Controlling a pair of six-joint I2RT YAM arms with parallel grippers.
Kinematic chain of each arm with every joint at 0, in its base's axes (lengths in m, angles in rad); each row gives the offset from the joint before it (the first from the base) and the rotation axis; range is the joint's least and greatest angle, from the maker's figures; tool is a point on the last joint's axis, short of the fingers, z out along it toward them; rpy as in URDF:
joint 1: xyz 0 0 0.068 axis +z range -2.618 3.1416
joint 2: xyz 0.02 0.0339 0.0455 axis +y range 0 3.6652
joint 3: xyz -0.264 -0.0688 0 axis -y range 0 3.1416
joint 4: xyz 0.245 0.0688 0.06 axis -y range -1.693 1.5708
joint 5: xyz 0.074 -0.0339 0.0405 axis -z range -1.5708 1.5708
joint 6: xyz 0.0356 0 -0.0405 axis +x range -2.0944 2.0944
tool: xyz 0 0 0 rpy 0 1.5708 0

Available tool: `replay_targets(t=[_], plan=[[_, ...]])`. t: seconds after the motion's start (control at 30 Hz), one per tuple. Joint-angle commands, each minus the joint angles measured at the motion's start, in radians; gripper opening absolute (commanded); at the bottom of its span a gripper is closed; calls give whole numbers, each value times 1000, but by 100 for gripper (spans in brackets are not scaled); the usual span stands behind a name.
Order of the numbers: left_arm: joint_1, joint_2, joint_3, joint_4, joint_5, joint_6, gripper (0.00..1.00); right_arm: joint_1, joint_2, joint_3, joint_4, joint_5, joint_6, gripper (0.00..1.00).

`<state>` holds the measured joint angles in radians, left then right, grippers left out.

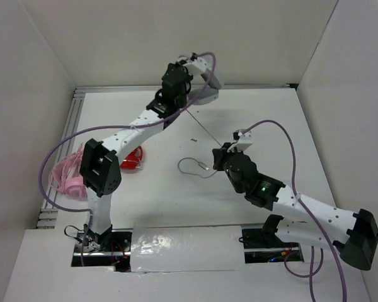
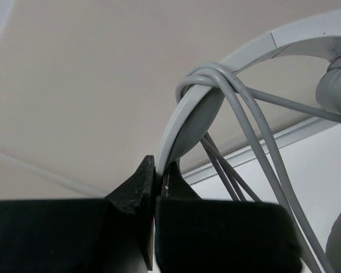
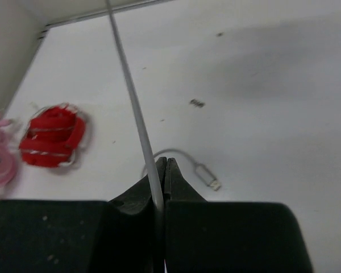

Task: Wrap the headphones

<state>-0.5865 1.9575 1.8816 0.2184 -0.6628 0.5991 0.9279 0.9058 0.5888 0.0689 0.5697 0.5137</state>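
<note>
The white and grey headphones [image 1: 208,93] are held up at the far back of the table. My left gripper [image 1: 184,80] is shut on their headband [image 2: 184,108], its jaws [image 2: 159,165] clamped on the band's edge. Several turns of the thin white cable [image 2: 211,77] loop over the headband beside a grey ear cup [image 2: 336,85]. The cable [image 1: 205,129] runs taut down to my right gripper [image 1: 219,157], which is shut on it [image 3: 137,108], fingertips [image 3: 163,162] well above the table. The loose end curls on the table with its silver plug [image 3: 207,177] below the jaws.
A red rounded object [image 1: 133,158] with a thin wire lies left of centre; it also shows in the right wrist view [image 3: 51,136]. A pink object [image 1: 69,173] lies at the left edge by the wall. White walls close the back and sides.
</note>
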Motion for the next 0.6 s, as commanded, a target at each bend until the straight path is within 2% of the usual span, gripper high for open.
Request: replay_targets(t=[0.0, 0.07, 0.1, 0.13, 0.17, 0.2, 0.23, 0.3, 0.33, 0.37, 0.43, 0.57], plan=[[11, 4, -64, 524, -132, 360, 0, 19, -25, 109, -307, 376, -91, 0], [-10, -2, -75, 272, -107, 183, 0, 2, -7, 179, -304, 496, -202, 0], [-18, -26, -65, 121, -25, 60, 0, -12, 1, 206, -301, 513, -245, 0], [-25, -40, -8, -271, 61, -225, 0, -30, 7, 251, -290, 515, -323, 0], [-21, -73, 17, -432, 177, -345, 0, -76, 7, 267, -281, 503, -357, 0], [-12, -101, 24, -521, 432, -428, 0, -105, 4, 285, -279, 471, -386, 0], [16, -130, -28, -556, 534, -493, 0, -135, -7, 311, -273, 388, -429, 0], [22, -227, -108, -513, 653, -502, 0, -227, -30, 322, -235, 279, -492, 0], [11, -247, -142, -496, 652, -484, 0, -260, -54, 324, -221, 159, -570, 0], [5, -281, -188, -487, 649, -475, 0, -285, -65, 328, -221, 110, -595, 0], [-7, -302, -235, -493, 652, -429, 0, -356, -97, 332, -257, 29, -641, 0], [-16, -310, -276, -546, 643, -345, 0, -422, -153, 275, -204, -85, -713, 0]])
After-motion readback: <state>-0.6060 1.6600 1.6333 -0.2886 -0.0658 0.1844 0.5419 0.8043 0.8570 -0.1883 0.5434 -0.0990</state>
